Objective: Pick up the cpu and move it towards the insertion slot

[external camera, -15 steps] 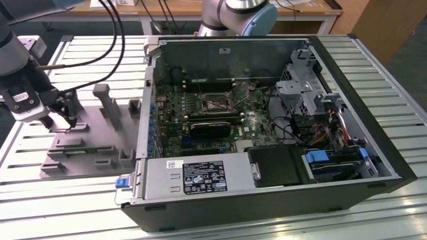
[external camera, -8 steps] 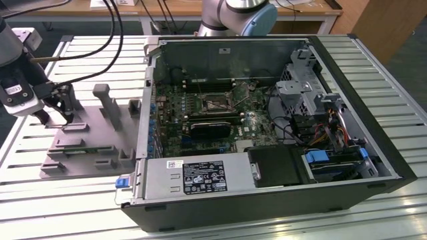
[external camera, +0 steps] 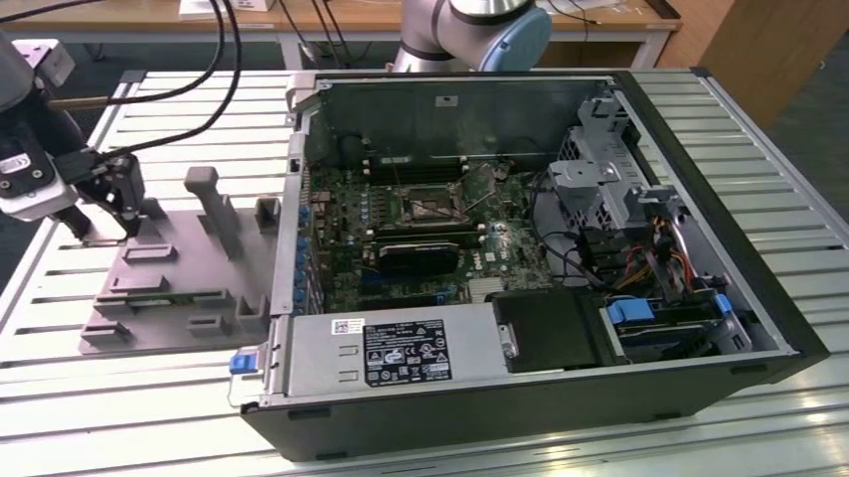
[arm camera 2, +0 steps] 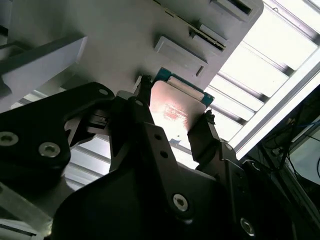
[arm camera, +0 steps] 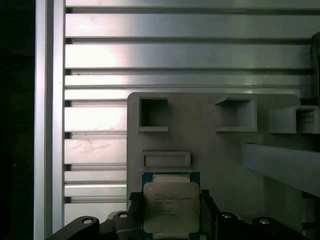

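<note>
One gripper (external camera: 117, 214) hung over the one grey holder plate (external camera: 173, 288) at the exterior view's left, on the slatted metal table (external camera: 743, 129). Its two black fingers (arm camera 2: 142, 97) were clenched on the one cpu (arm camera 2: 177, 100), pressing against two opposite edges, as both wrist views showed. The cpu (arm camera: 171, 202) faced silver side up with its green rim showing, near one edge of the plate. Whether it rested on the plate or was lifted off could not be told. In the first wrist view the plate carried three square pockets (arm camera: 153, 113) in a row and one narrow raised frame (arm camera: 166, 159) just beside the cpu. One open computer case (external camera: 663, 397) lay to the exterior view's right of the plate. Inside it, on the one green board (external camera: 345, 229), sat the one insertion slot (external camera: 432, 204), well apart from the gripper.
</note>
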